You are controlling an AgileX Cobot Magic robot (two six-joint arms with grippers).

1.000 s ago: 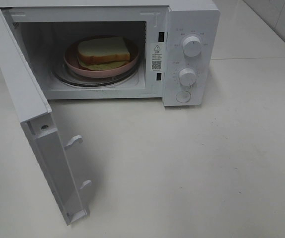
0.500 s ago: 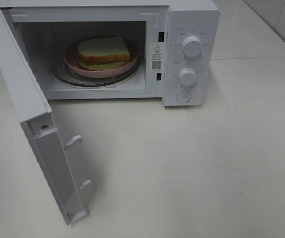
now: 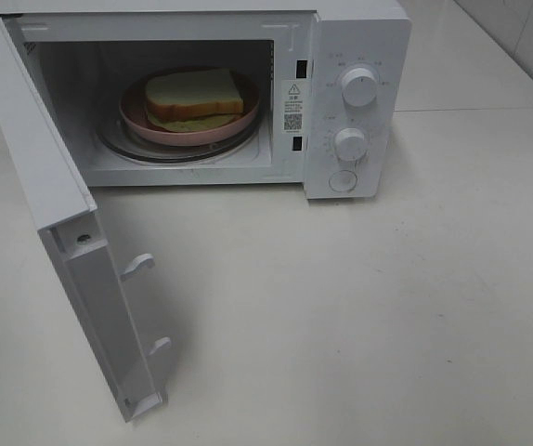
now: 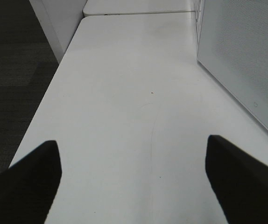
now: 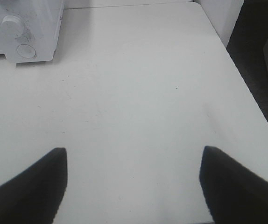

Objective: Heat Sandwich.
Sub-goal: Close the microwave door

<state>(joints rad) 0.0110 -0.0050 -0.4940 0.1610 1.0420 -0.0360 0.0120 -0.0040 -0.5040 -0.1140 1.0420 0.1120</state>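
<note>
Sandwich (image 3: pixel 195 93) is inside the microwave (image 3: pixel 359 37), flat on the pink plate (image 3: pixel 136 119), which sits on the glass turntable (image 3: pixel 116 144). The door (image 3: pixel 34 158) is swung fully out on the left. Left gripper (image 4: pixel 131 140) and right gripper (image 5: pixel 134 148) are both out of the high view. Each wrist cam shows its fingers (image 4: pixel 26 182) (image 5: pixel 26 186) spread wide w/ nothing btw them, over bare table (image 3: pixel 341 307). The left one is just beside the door's perforated panel (image 4: pixel 246 60). Risks, as I judge them: door must be shut first, and a push close to the hinge or at an angle could skid the whole oven along the smooth top instead of turning the door. A weak push could leave the latch hooks (image 3: pixel 138 265) unseated, so no heating. Open fingers might also catch the door edge. Then the knobs: upper knob (image 3: pixel 359 85) and lower knob (image 3: pixel 351 144) are small, smooth and round, so a grip may slip or overturn, giving the wrong time or power. Orientation: sandwich is approx square, so no real long axis, only slightly wider across the cavity than deep. It lies face-up w/ one crust edge toward the opening, turned a little off the cavity walls. The lower slice w/ greenish filling pokes out at the front, so the stack isn't flush.
</note>
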